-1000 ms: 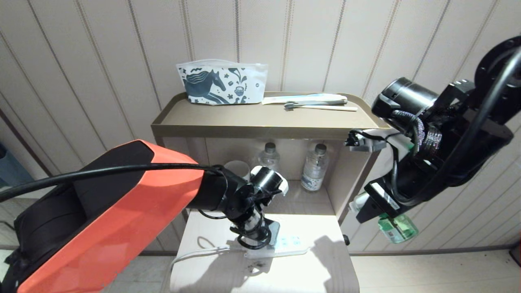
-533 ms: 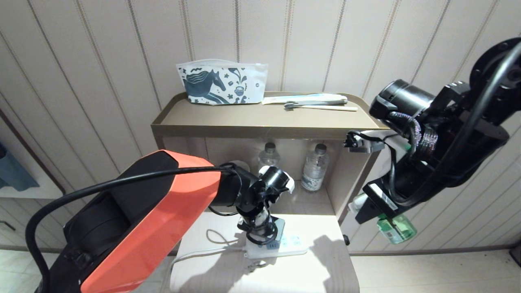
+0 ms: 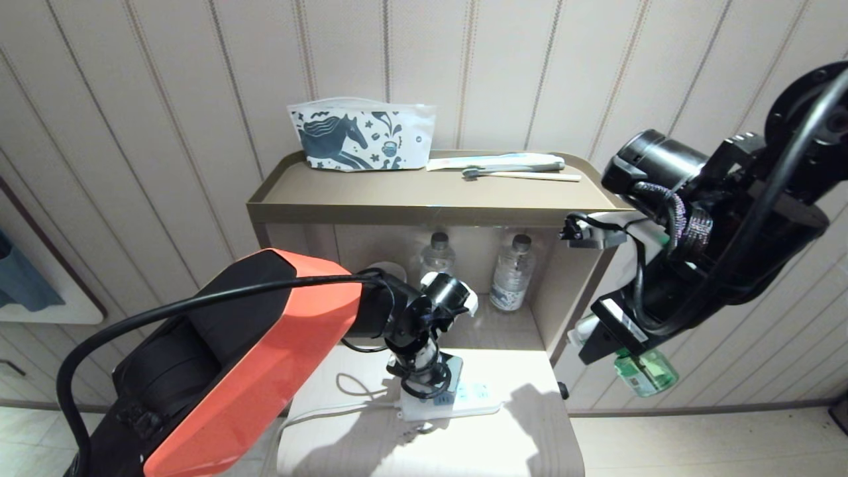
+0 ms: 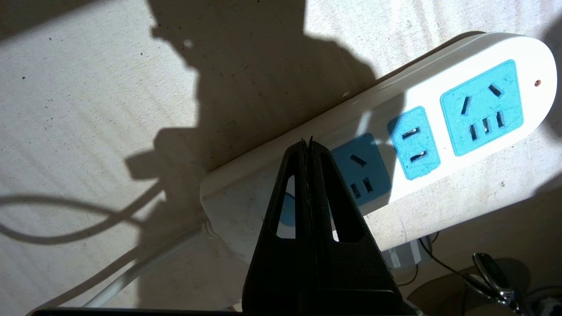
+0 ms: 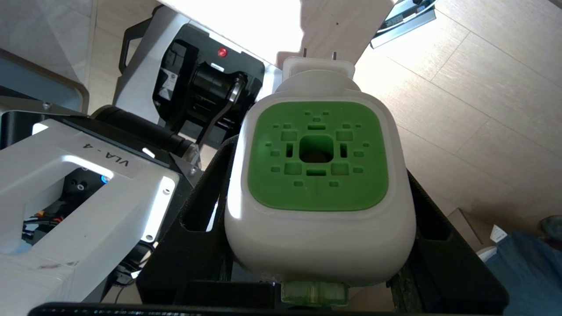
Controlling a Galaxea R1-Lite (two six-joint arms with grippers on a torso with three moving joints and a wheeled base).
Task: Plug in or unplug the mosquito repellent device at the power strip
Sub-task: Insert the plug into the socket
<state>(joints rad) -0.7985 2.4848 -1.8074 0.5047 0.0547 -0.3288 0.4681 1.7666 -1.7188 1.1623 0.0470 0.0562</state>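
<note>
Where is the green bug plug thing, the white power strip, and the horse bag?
mosquito repellent device (image 5: pixel 318 158): right wrist view, green centre of its head.
power strip (image 4: pixel 456 74): left wrist view, white top edge.
horse pouch (image 3: pixel 361 140): head view, printed front.

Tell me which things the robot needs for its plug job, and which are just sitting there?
Needed:
- mosquito repellent device, gripped in the right claw, off beside the table
- power strip, under the shut left claw

Just sitting there:
- horse-print pouch
- toothbrush
- two water bottles
- white cup

Power strip (image 3: pixel 464 399) lies on pale table (image 3: pixel 530 444).
</note>
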